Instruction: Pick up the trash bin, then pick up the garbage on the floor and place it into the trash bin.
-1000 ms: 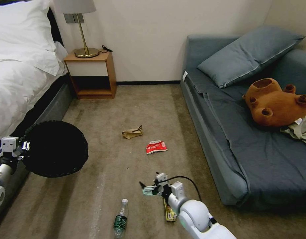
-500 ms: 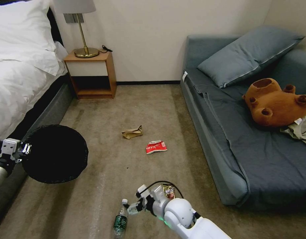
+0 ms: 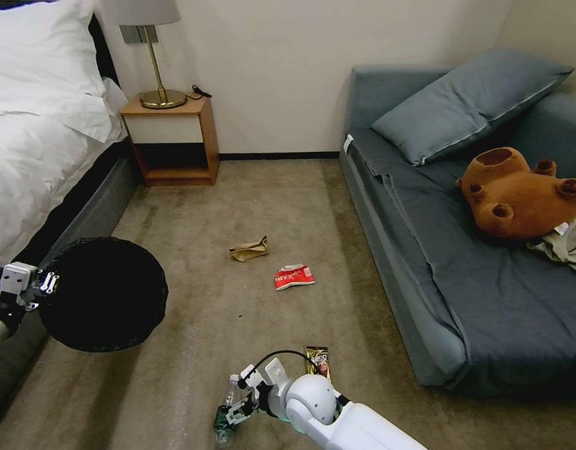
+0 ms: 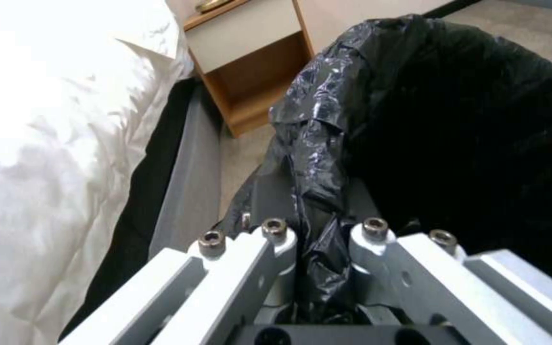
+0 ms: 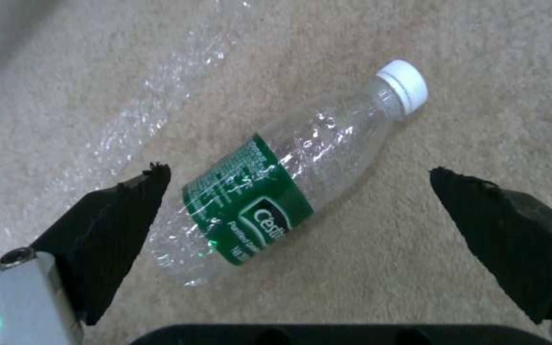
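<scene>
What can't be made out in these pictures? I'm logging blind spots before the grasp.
- Trash bin interior: head view, all black, contents unreadable.
- Bottle middle: head view, the right gripper covers it.
- Snack wrapper: head view, right arm hides its near end.
- Left gripper: left wrist view, liner hides its fingertips.

The right pincer (image 3: 237, 400) has swung left and nearer, now straddling the clear green-labelled plastic bottle (image 3: 226, 414), uncovering the yellow-brown snack wrapper (image 3: 318, 362).

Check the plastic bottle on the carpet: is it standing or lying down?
Lying down. The bottle rests on its side on the carpet, white cap on, between the open fingers of the right hand.
</scene>
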Tool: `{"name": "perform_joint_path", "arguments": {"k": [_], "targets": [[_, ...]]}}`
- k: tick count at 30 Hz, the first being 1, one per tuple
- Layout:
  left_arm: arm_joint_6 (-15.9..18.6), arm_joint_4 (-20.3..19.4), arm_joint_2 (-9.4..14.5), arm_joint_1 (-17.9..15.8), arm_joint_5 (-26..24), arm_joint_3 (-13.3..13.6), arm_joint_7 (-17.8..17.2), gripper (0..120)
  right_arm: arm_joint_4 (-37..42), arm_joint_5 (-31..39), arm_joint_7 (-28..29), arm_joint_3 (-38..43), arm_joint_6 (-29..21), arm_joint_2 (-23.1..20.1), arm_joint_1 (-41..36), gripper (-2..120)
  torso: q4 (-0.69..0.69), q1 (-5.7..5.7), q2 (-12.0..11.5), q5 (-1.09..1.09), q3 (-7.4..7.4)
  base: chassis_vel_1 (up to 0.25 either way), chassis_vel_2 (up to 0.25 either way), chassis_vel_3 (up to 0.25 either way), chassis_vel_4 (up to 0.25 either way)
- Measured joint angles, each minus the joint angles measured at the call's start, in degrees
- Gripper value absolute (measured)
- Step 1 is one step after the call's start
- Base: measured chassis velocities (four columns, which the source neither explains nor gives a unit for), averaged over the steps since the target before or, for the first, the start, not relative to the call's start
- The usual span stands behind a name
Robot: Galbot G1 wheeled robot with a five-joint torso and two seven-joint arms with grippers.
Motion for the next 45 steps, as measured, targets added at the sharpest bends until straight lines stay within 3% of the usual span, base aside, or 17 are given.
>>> {"name": "perform_joint_path", "arguments": {"k": [22, 33, 45], "targets": [[-1.0, -0.3, -1.0, 0.7, 0.7, 0.1, 1.1, 4, -4.2, 2.0, 2.4, -4.3, -0.4, 3.8, 1.9, 100, 0.00, 0.00, 0.0, 0.01, 0.00, 0.000, 0.000, 0.000, 0.000], [-2.8, -0.7, -1.6, 2.4, 0.8, -1.9, 1.8, 4, -8.2, -2.6, 2.1, -6.2, 2.3, 4.5, 1.7, 100, 0.00, 0.00, 0.0, 0.01, 0.00, 0.000, 0.000, 0.000, 0.000], [-3.5, -0.7, -2.3, 2.3, 0.8, -1.3, 2.0, 4, -11.4, -4.9, 1.4, -6.3, 3.7, 4.9, 1.9, 99, 0.00, 0.00, 0.0, 0.01, 0.00, 0.000, 0.000, 0.000, 0.000]]}}
